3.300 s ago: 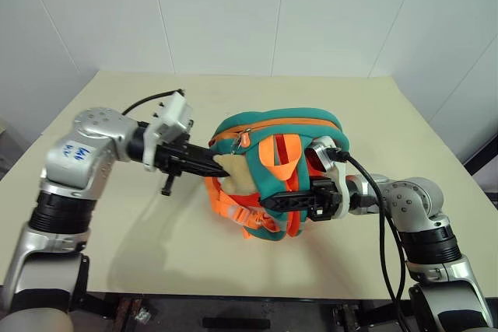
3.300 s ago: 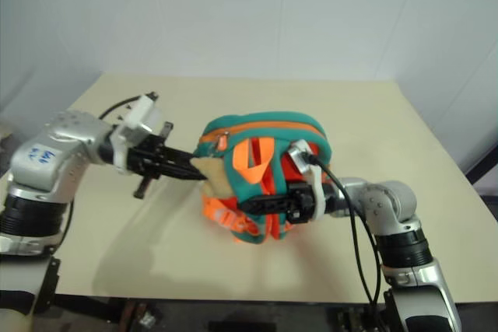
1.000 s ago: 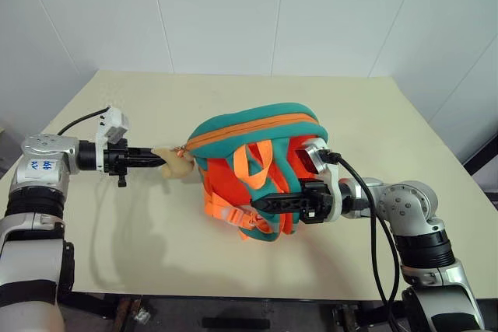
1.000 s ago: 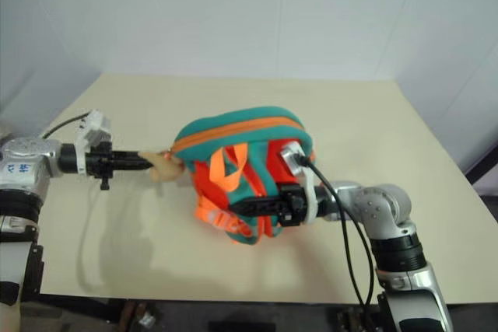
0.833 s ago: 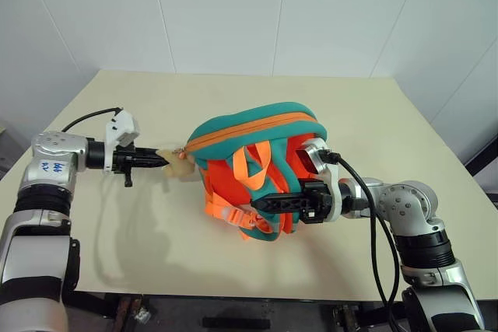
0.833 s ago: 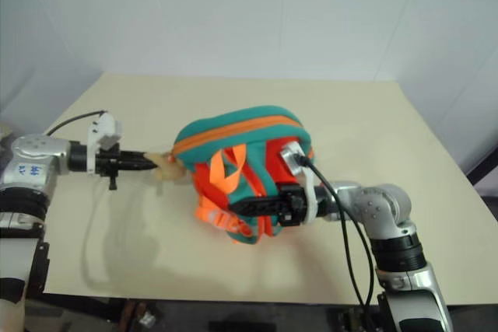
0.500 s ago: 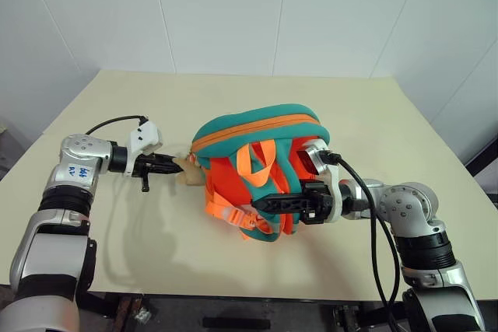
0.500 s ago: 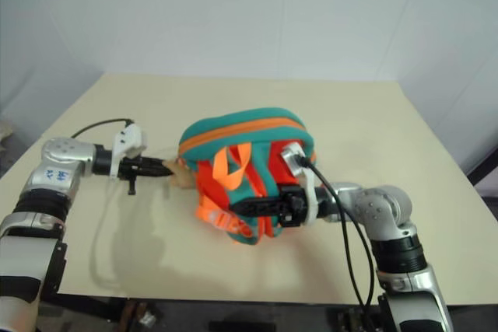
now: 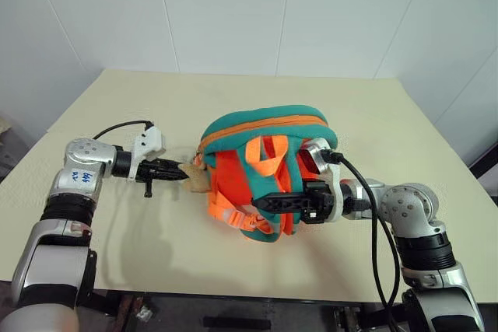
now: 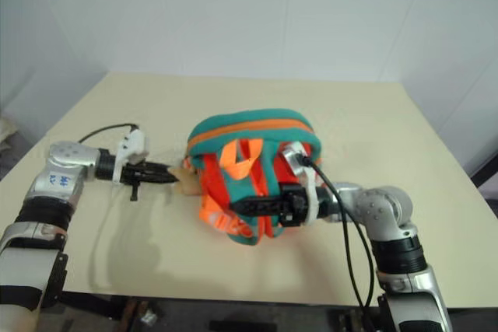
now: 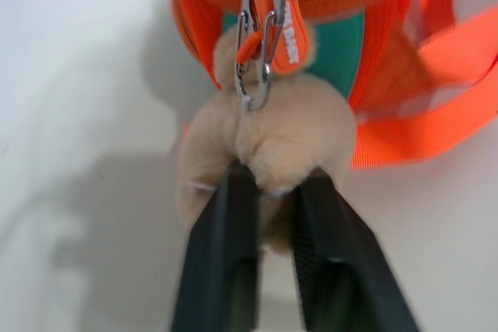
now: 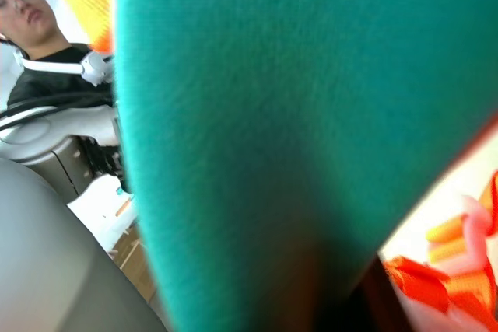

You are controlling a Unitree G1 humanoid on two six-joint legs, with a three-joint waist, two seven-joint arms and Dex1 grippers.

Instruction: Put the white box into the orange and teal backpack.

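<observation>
The orange and teal backpack (image 9: 264, 126) stands upright in the middle of the tan table (image 9: 373, 114), its orange straps facing me. A tan plush charm (image 11: 272, 130) hangs from a silver clip (image 11: 261, 44) on the backpack's left end. My left gripper (image 9: 180, 170) reaches in level from the left, and its two black fingers (image 11: 226, 254) pinch the lower part of the charm. My right gripper (image 9: 261, 201) lies across the orange and teal straps at the backpack's front, with teal fabric (image 12: 296, 114) pressed close against its camera. The white box is out of view.
White walls close off the table's far side. Bare tabletop lies behind the backpack and at the front left. A black cable (image 9: 381, 223) runs along my right arm. Past the teal fabric, a person in dark clothing (image 12: 35, 44) sits by equipment.
My left gripper has moved right, toward the backpack, keeping the plush charm, so the charm's tether has slackened. The backpack has settled a little to the right. My right arm has stayed put.
</observation>
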